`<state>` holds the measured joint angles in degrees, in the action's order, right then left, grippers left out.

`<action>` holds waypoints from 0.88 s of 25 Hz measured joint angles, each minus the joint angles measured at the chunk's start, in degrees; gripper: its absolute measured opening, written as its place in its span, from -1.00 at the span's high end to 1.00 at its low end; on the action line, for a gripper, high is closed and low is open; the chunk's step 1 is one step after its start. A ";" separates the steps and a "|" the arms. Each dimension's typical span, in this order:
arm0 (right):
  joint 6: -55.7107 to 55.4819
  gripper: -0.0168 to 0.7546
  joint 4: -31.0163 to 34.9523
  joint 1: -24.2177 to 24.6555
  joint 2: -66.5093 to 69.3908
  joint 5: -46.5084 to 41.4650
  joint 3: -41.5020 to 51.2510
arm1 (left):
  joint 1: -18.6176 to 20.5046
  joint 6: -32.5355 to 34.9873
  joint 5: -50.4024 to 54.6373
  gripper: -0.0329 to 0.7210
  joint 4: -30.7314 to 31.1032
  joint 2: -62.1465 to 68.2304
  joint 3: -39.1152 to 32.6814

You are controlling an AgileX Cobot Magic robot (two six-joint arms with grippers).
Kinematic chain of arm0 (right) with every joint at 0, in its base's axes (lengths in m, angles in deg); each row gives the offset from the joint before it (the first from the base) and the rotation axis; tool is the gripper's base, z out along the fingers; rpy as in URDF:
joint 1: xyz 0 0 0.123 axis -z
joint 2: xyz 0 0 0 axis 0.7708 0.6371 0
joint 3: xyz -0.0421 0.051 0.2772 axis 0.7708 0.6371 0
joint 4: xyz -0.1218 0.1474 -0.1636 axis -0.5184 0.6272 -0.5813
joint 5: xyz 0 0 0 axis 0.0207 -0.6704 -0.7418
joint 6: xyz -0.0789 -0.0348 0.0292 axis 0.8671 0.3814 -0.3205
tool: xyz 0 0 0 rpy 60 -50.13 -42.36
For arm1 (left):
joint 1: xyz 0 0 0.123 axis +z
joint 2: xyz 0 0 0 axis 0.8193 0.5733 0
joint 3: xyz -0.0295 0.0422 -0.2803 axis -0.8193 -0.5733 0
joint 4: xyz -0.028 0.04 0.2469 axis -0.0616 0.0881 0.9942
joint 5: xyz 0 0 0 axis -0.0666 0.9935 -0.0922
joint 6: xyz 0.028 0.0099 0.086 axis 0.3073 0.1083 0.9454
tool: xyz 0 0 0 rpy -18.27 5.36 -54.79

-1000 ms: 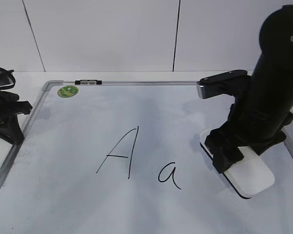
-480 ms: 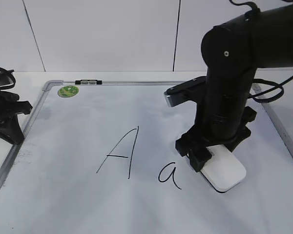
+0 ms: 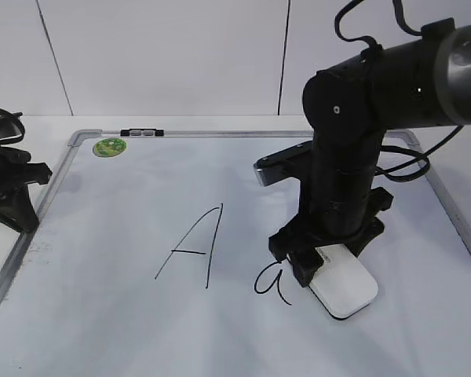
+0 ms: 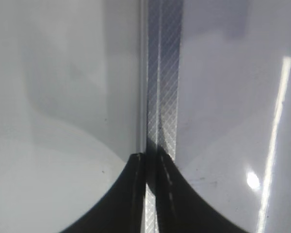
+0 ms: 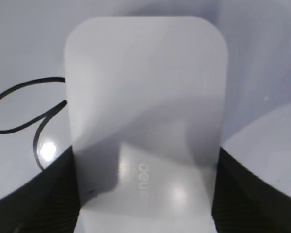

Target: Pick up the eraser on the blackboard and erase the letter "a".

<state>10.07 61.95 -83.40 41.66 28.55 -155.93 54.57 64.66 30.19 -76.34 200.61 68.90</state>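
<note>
The eraser (image 3: 343,288) sits flat on the blackboard (image 3: 141,330), clamped between the right gripper's (image 3: 314,263) fingers, its left edge just touching the right side of the letter "a" (image 3: 271,283). In my right wrist view the eraser (image 5: 145,121) fills the frame, and the marker stroke of the "a" (image 5: 29,104) runs under its left edge. The capital "A" (image 3: 192,247) stands untouched to the left. My left gripper (image 4: 151,194) rests over the board's metal frame (image 4: 162,87) at the left edge, fingers pressed together on nothing. A green sticker (image 3: 109,146) sits near the far left corner.
</note>
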 joint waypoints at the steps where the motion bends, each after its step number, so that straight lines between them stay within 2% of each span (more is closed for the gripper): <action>1: 0.13 -0.42 0.14 0.00 0.04 0.00 -0.12 | 0.00 0.00 0.00 0.83 0.00 0.00 0.00; 10: 1.61 -0.42 2.07 -0.64 0.13 0.26 -0.12 | 0.00 0.00 -0.10 0.83 0.00 0.00 0.00; 22: 1.84 -0.42 2.10 -8.38 0.13 0.06 -0.12 | 0.00 0.00 -0.10 0.83 0.00 0.00 0.00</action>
<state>11.91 64.05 -91.78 41.79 28.61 -156.05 54.57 64.66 30.09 -76.34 200.61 68.90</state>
